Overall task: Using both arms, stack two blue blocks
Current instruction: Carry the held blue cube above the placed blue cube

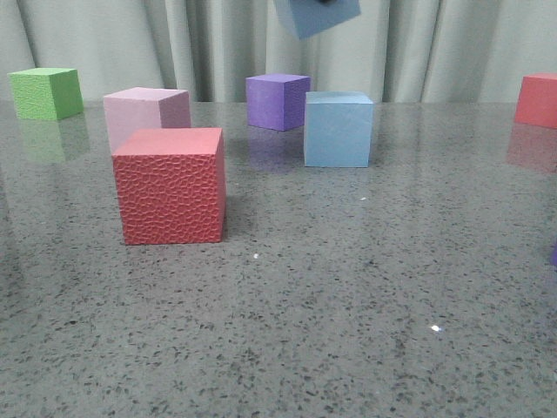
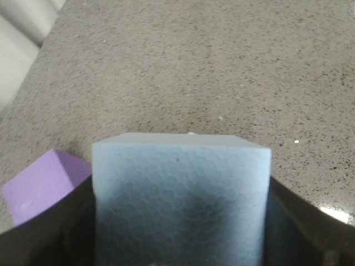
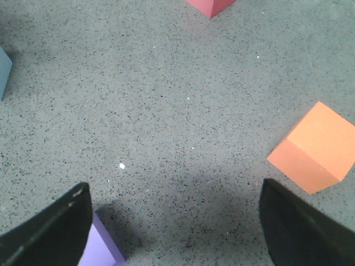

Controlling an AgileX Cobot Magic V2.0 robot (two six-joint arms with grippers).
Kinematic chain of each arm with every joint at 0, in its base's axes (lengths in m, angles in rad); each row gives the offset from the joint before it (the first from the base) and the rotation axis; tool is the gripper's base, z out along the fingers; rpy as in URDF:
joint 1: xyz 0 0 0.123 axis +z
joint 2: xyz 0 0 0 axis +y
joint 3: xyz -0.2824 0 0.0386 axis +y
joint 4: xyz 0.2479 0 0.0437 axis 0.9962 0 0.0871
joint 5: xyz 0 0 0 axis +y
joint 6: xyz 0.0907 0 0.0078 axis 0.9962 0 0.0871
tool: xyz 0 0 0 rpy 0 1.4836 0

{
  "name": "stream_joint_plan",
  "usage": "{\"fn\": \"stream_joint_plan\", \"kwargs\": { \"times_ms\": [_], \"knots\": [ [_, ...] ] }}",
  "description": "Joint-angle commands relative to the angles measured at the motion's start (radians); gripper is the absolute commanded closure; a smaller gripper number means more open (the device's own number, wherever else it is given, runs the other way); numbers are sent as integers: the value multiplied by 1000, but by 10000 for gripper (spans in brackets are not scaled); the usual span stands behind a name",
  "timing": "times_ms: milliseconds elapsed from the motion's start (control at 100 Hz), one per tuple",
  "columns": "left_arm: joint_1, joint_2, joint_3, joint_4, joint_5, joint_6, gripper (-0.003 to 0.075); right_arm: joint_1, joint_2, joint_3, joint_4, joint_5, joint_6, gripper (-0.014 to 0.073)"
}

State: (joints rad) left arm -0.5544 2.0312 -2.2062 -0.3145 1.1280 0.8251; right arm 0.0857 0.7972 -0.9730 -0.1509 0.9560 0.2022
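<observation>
One pale blue block (image 1: 338,128) stands on the grey table, right of centre. The second blue block (image 1: 315,16) hangs tilted in the air at the top of the front view, above and a little left of the first. In the left wrist view this block (image 2: 180,188) fills the space between the dark fingers (image 2: 47,233) of my left gripper (image 2: 180,221), which is shut on it. My right gripper (image 3: 175,221) is open and empty above bare table. A corner of a blue block (image 3: 3,72) shows at the edge of the right wrist view.
A red cube (image 1: 171,185) stands front left, with a pale pink cube (image 1: 146,113) behind it. A purple cube (image 1: 277,100) is at the back, a green cube (image 1: 46,92) far left and a red cube (image 1: 538,100) far right. An orange cube (image 3: 316,149) and a purple cube (image 3: 97,249) lie by my right gripper.
</observation>
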Motion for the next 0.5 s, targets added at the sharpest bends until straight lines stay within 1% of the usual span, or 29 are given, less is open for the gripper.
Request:
{"fn": "stream_joint_plan", "kwargs": {
  "times_ms": [0, 250, 490],
  "knots": [
    [-18, -55, -30, -38, -58, 20, 447, -7, -1, -23, -15, -65, -7, -15],
    [-22, -51, -30, -38, -76, 62, 447, -7, -1, -23, -11, -68, -7, -15],
    [-22, -17, -30, -38, -74, 69, 447, -7, -1, -23, -10, -69, -7, -15]
  ]
}}
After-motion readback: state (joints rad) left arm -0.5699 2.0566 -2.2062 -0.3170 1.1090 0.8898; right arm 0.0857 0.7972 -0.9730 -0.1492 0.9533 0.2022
